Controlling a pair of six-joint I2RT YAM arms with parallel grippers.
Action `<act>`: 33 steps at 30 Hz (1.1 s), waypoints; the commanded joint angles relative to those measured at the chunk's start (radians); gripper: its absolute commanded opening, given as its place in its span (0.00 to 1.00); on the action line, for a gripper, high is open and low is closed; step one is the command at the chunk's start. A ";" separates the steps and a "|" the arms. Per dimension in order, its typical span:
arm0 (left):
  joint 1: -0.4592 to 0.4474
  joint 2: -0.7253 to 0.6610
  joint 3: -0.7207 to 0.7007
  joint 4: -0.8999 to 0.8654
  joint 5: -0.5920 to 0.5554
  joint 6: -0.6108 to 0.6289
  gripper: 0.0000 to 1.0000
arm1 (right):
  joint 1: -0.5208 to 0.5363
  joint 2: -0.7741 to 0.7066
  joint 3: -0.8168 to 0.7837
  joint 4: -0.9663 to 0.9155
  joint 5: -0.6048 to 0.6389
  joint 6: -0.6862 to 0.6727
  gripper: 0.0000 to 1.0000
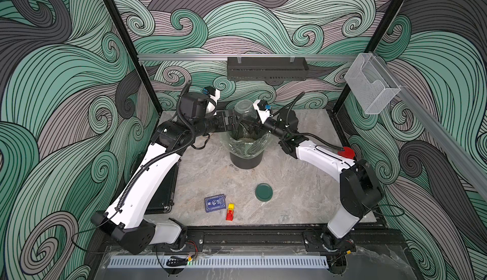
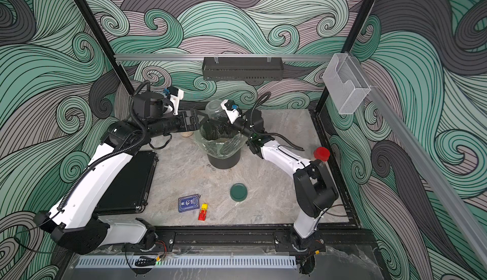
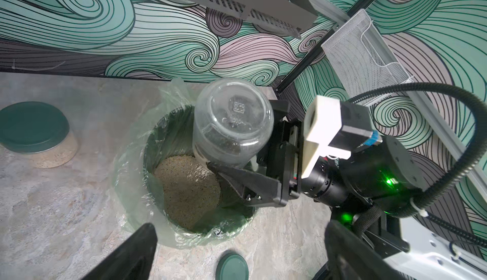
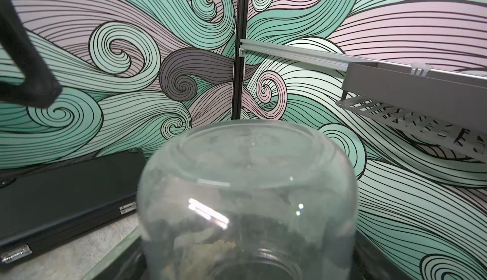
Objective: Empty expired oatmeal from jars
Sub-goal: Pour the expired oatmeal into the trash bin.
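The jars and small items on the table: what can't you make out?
- Red-lidded clear jar: in a top view, the right arm covers its body; contents unknown.
- Dark green-lidded jar holding beige oatmeal: left wrist view, cut off by the frame edge.
- Blue card box: in a top view, print too small.

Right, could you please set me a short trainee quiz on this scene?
1. True or false: the left gripper grips the upturned jar.
2. The oatmeal heap lies in: A) wall shelf, B) lined black bin, C) black case.
3. What colour is the loose lid on the table?
Key: 1 false, the right gripper holds it; the left gripper is open. 2 B. 3 dark green.
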State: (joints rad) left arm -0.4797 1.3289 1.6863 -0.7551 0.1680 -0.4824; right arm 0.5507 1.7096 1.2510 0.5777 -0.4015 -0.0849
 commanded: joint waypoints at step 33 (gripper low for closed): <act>0.006 -0.117 -0.103 0.068 -0.002 0.023 0.99 | -0.002 -0.100 0.075 -0.020 0.071 0.251 0.23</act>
State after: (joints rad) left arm -0.4797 1.2388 1.5742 -0.7090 0.1680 -0.4786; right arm 0.5457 1.6711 1.2819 0.4324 -0.2596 0.2970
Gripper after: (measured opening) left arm 0.986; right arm 0.875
